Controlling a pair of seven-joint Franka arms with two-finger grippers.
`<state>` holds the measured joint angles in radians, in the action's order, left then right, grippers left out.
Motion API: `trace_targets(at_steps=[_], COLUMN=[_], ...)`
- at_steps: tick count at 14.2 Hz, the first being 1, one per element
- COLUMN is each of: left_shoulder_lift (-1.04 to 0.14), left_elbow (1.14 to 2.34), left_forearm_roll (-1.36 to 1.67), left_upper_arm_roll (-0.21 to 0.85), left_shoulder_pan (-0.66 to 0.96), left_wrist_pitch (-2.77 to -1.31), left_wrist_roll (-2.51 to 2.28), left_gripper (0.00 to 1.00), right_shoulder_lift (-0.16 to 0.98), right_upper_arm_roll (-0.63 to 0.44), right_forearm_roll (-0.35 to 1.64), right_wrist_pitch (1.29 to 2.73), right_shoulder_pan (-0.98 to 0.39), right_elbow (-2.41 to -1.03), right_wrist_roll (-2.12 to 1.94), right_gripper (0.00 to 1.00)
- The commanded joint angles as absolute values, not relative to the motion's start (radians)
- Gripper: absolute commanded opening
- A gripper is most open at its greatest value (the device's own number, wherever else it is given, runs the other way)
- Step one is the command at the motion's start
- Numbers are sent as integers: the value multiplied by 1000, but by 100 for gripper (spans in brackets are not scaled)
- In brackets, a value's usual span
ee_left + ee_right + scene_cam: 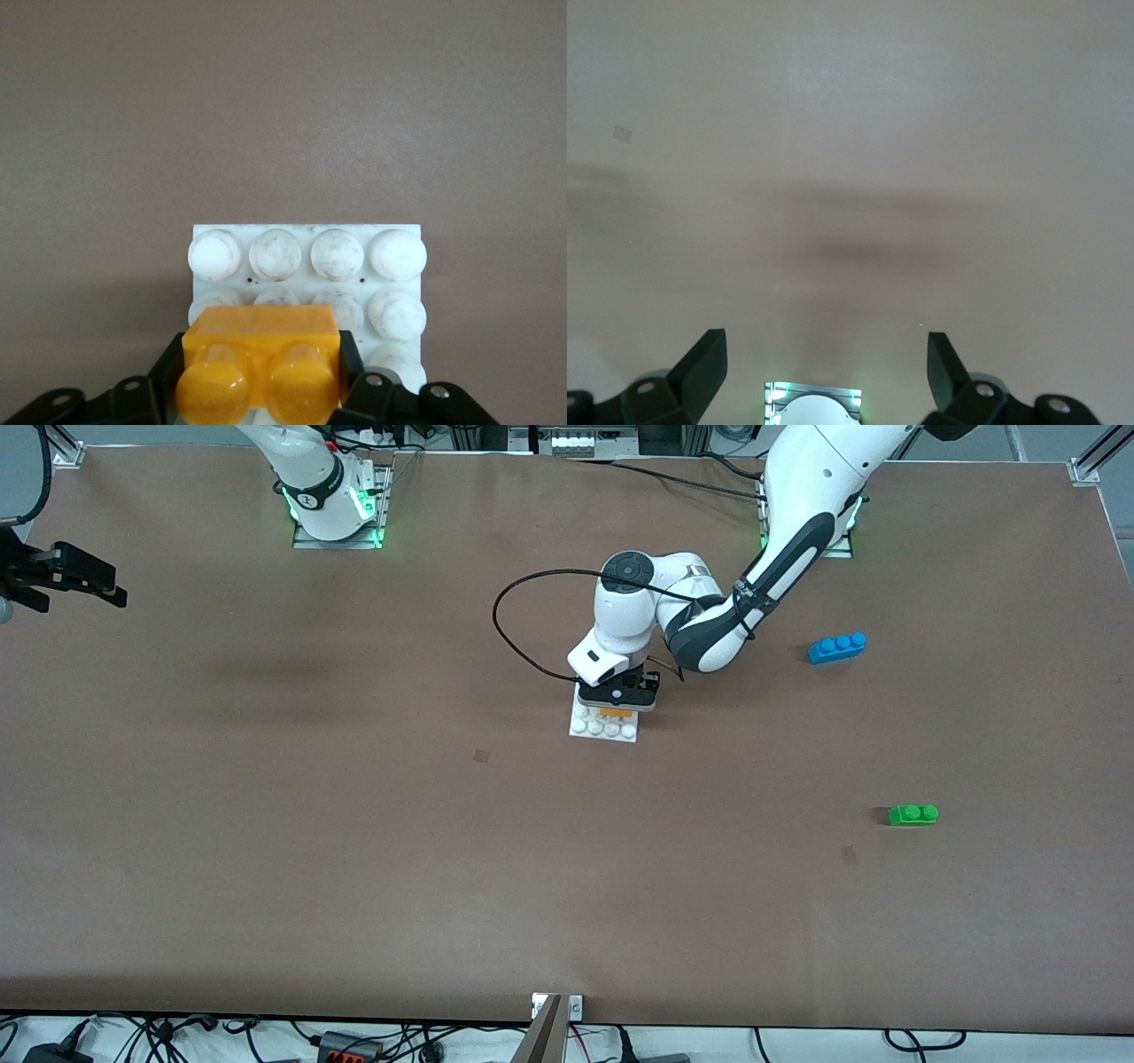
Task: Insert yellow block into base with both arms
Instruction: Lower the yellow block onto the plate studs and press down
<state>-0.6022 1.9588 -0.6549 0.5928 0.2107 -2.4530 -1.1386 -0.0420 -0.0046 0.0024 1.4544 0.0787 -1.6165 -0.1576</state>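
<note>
Left claw [617,696] clenched on yellow block [259,363], pressing it onto base [604,728] mid-surface. Right claw [826,367] released, waiting above the surface's right-arm edge.

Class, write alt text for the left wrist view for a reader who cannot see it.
The left gripper is shut on the yellow block, holding it over the white base, whose round studs show past it. Bare brown table fills the rest.
</note>
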Motion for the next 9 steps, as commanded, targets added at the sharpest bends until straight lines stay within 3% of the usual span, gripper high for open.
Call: trace_targets(at_steps=[1,9], left_shoulder_lift=[-618,-601], left_elbow=[1974,1983], left_forearm_roll=[-681,-683], left_upper_arm_roll=[626,689], left_shoulder_pan=[201,163], left_wrist_pitch=[-2465,-2451], left_wrist_roll=[-1183,-1146], left_gripper=[54,54], right_shoulder_lift=[-46,-45], right_upper_arm_roll=[-2,-2], right_forearm_roll=[-6,-6], right_wrist_pitch=[1447,1447], right_shoulder_pan=[89,87], right_elbow=[-1618,-1618], right_wrist_roll=[-147,-147], right_gripper=[100,100])
